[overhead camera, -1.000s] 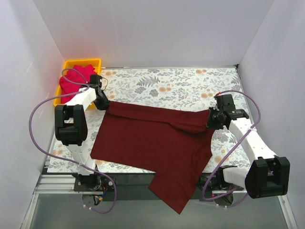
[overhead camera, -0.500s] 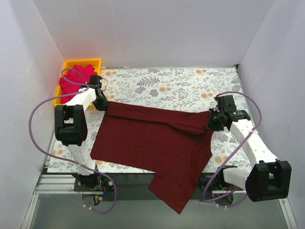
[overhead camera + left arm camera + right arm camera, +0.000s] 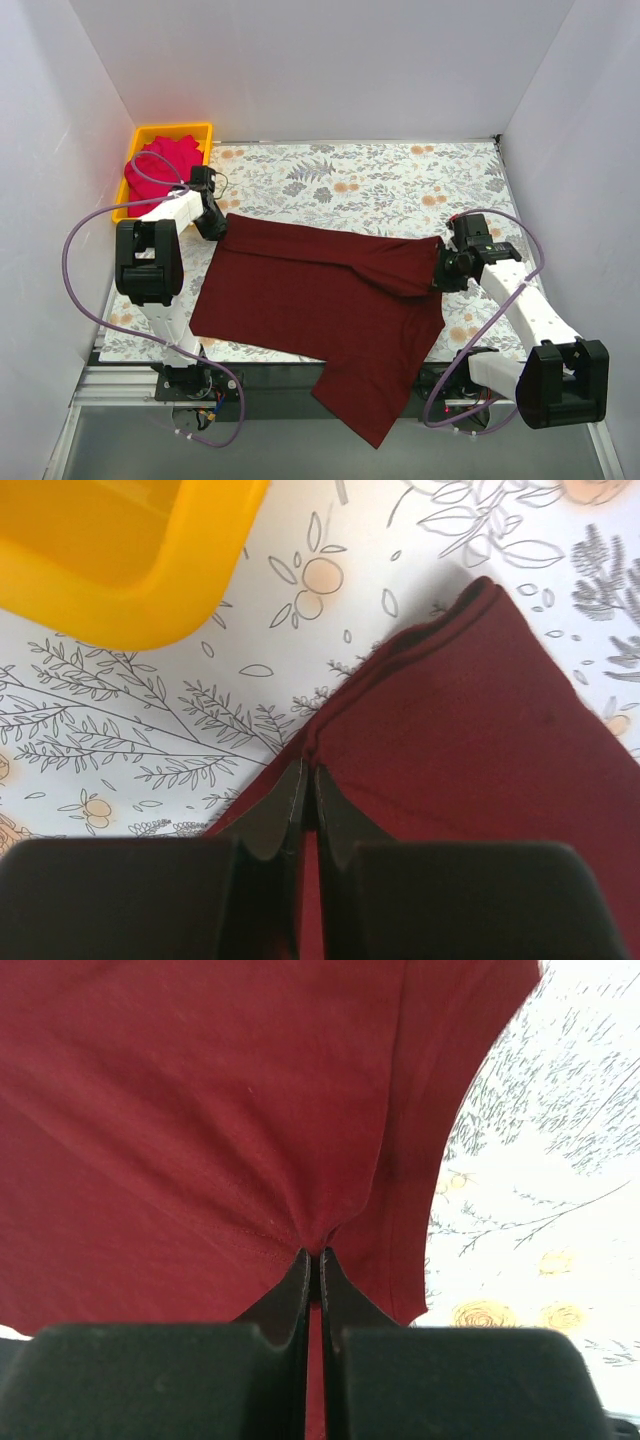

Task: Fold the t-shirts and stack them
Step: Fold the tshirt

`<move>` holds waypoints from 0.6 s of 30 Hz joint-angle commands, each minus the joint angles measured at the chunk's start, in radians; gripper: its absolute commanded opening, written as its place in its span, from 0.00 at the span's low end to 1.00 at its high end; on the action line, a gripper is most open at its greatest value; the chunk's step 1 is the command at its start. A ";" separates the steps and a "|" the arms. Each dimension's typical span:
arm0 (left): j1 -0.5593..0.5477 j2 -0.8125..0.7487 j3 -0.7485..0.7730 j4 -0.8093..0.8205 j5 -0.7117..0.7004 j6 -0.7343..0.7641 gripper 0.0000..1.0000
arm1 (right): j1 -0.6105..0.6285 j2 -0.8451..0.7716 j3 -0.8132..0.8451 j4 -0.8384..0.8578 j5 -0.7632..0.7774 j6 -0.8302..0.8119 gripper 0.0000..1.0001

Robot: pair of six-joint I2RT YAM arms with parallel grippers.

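The dark maroon t-shirt (image 3: 320,300) lies spread across the floral table, its lower part hanging over the near edge. My left gripper (image 3: 219,226) is shut on its far left corner, a folded edge that shows in the left wrist view (image 3: 450,710). My right gripper (image 3: 441,268) is shut on its far right edge, where the cloth bunches in the right wrist view (image 3: 250,1130). The bright pinkish-red t-shirt (image 3: 160,165) lies crumpled in the yellow bin (image 3: 175,131) at the far left.
The yellow bin's corner (image 3: 130,570) is close beyond my left gripper. White walls close in the table on three sides. The floral tablecloth (image 3: 380,185) is bare behind the maroon shirt.
Both grippers have moved a little toward the near edge with the shirt's far edge held. The right gripper came down more, and the far edge now lies lower on the table.
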 commanded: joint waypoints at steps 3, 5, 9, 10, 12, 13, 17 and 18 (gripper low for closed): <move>0.008 -0.007 -0.024 0.044 -0.051 0.004 0.00 | 0.002 0.018 -0.041 -0.008 -0.035 0.002 0.01; 0.008 -0.002 -0.031 0.052 -0.056 0.002 0.00 | 0.002 0.030 -0.063 -0.008 -0.052 0.002 0.02; 0.008 0.004 -0.039 0.059 -0.068 -0.002 0.00 | 0.003 0.042 -0.081 -0.005 -0.058 -0.001 0.02; 0.008 0.004 -0.041 0.062 -0.070 -0.002 0.00 | 0.002 0.036 -0.081 -0.006 -0.060 -0.003 0.02; 0.008 0.003 -0.042 0.062 -0.084 -0.004 0.00 | 0.002 0.030 -0.072 -0.008 -0.066 0.002 0.02; 0.008 0.003 -0.044 0.062 -0.087 -0.005 0.00 | 0.003 0.024 -0.068 -0.008 -0.066 0.005 0.02; 0.008 -0.001 -0.048 0.062 -0.105 -0.011 0.00 | 0.002 0.024 -0.063 -0.009 -0.077 0.008 0.02; 0.008 -0.001 -0.048 0.062 -0.110 -0.014 0.00 | 0.002 0.024 -0.074 -0.009 -0.081 0.009 0.02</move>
